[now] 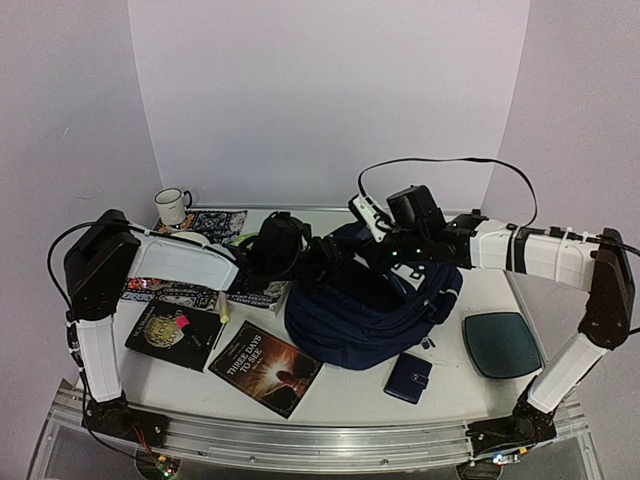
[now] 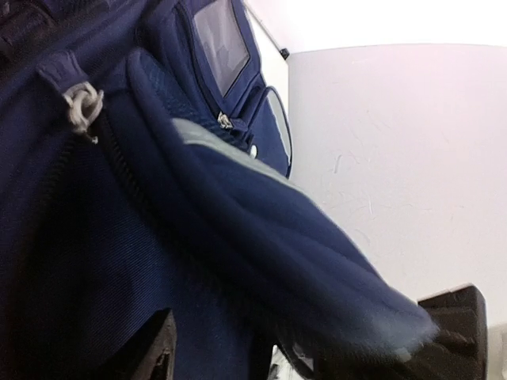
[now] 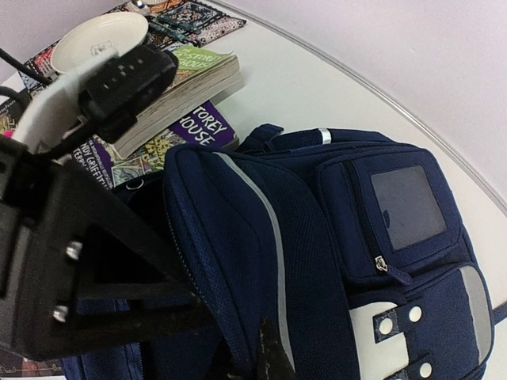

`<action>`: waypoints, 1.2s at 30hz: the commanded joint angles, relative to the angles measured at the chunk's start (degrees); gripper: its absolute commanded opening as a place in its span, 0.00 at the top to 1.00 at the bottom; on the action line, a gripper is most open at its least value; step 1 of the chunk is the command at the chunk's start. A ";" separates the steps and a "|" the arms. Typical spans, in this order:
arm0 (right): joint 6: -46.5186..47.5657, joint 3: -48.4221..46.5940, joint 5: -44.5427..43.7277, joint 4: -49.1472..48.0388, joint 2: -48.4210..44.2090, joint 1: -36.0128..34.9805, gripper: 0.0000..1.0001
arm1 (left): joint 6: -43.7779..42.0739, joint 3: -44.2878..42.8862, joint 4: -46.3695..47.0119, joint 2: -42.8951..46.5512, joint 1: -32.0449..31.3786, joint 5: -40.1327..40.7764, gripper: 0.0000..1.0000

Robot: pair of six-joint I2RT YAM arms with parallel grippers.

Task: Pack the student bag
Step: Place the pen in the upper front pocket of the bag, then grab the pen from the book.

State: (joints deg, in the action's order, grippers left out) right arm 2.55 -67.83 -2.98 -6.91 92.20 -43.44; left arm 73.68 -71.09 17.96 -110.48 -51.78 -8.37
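The student bag (image 1: 370, 310) lies in the middle of the table, navy with white piping, front pocket up and its main flap (image 3: 238, 229) lifted. My left gripper (image 1: 325, 262) reaches in from the left at the bag's mouth. In the left wrist view its gripper (image 2: 301, 336) stands open, fingers (image 2: 150, 348) wide apart, with the flap's padded edge (image 2: 261, 229) lying across them. My right gripper (image 1: 375, 258) comes from the right and is shut on the flap's rim, its dark fingertip (image 3: 273, 356) pressed against the white stripe. The left arm's black body (image 3: 95, 293) hides part of the opening.
Left of the bag are stacked paperbacks (image 1: 255, 292), a black book (image 1: 172, 335), a green pen (image 1: 222, 308) and the book "Three Days to See" (image 1: 265, 368). A small navy wallet (image 1: 409, 377) and a teal case (image 1: 502, 343) lie at the front right. A mug (image 1: 172, 206) stands at the back left.
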 commanded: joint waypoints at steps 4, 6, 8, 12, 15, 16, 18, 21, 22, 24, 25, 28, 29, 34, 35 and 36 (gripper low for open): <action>-0.79 -2.19 -3.03 -3.97 0.07 -0.33 1.00 | -9.19 9.17 -2.88 13.56 1.15 7.22 0.31; -0.69 -2.28 -3.46 -3.55 -0.19 -0.33 1.00 | -11.25 9.03 -9.96 16.54 1.25 11.56 0.27; -0.50 -2.18 -4.05 -3.15 -0.57 -0.33 1.00 | -13.78 8.22 -18.06 19.06 1.25 14.97 0.24; -0.11 -1.96 -5.13 -2.27 -1.07 -0.33 1.00 | -15.48 9.65 -28.13 25.41 1.83 21.75 0.19; 0.00 -1.82 -5.82 -1.69 -1.34 -0.33 1.00 | -14.38 11.24 -35.08 28.98 2.51 25.59 0.18; 0.02 -1.75 -5.95 -1.63 -1.40 -0.33 1.00 | -13.82 11.80 -37.22 30.23 2.71 26.40 0.17; 0.02 -1.64 -6.18 -1.46 -1.56 -0.33 1.00 | -12.89 12.94 -40.96 32.19 3.62 27.45 0.17; 0.05 -1.68 -6.16 -1.20 -1.71 -0.33 1.00 | -12.82 13.74 -47.18 33.64 5.18 28.32 0.13; 0.01 -1.69 -6.17 -1.17 -1.76 -0.33 1.00 | -13.15 13.88 -48.66 33.80 5.72 28.47 0.12; 0.14 -1.69 -6.24 -1.05 -1.85 -0.33 1.00 | -14.22 14.06 -51.10 33.62 7.03 27.86 0.08; 0.11 -1.69 -6.34 -1.01 -1.88 -0.33 1.00 | -15.44 14.17 -51.64 33.20 7.99 26.96 0.07; 0.09 -1.58 -6.24 -0.90 -1.95 -0.33 1.00 | -18.76 14.38 -52.59 31.67 11.55 23.72 0.05; 0.04 -1.49 -6.15 -0.86 -2.02 -0.33 1.00 | -20.12 14.34 -52.50 30.84 13.33 21.85 0.06; -0.05 -1.03 -6.09 -0.82 -2.29 -0.33 1.00 | -27.13 12.60 -51.37 25.62 19.70 12.81 0.16; -0.07 -0.96 -6.02 -0.82 -2.41 -0.33 1.00 | -28.29 12.60 -50.32 24.76 21.21 10.73 0.20; -0.14 -0.91 -5.93 -0.82 -2.50 -0.33 1.00 | -29.32 12.98 -49.37 24.09 22.44 7.88 0.23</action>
State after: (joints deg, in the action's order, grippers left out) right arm 2.57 -67.85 -6.94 -6.77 92.69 -43.81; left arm 51.65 -56.93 -32.65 -83.49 -33.27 9.29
